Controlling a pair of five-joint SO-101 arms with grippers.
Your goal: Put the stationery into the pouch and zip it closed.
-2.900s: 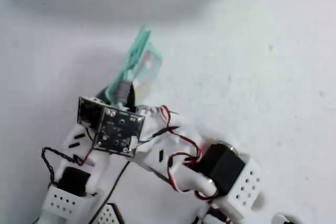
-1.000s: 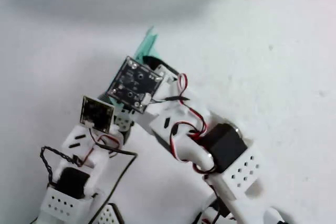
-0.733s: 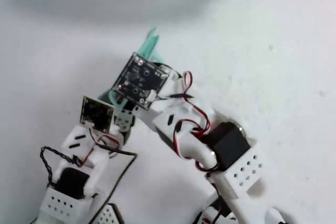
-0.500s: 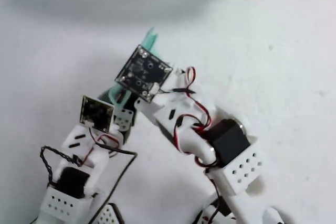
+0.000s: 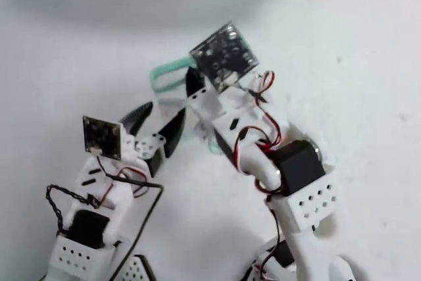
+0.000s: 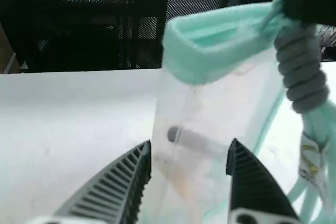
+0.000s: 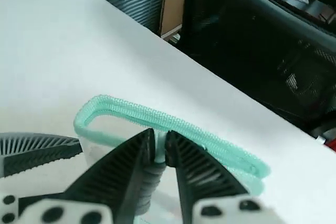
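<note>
Left wrist view: I see clear pouch (image 6: pixel 210 103), grey pen-like item (image 6: pixel 197 141) inside; left gripper (image 6: pixel 189 156) wide, straddling pouch; right gripper (image 7: pixel 160 140) pinched on zip pull (image 7: pixel 159 151).

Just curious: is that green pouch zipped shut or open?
Open: the pouch mouth gapes as a loop of green rim, its zip pull pinched by the right gripper.

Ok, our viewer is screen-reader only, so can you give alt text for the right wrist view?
The right gripper, jaws shut, pinches the mint-and-grey zip pull of a clear pouch, its mouth partly open, over a white table.
</note>
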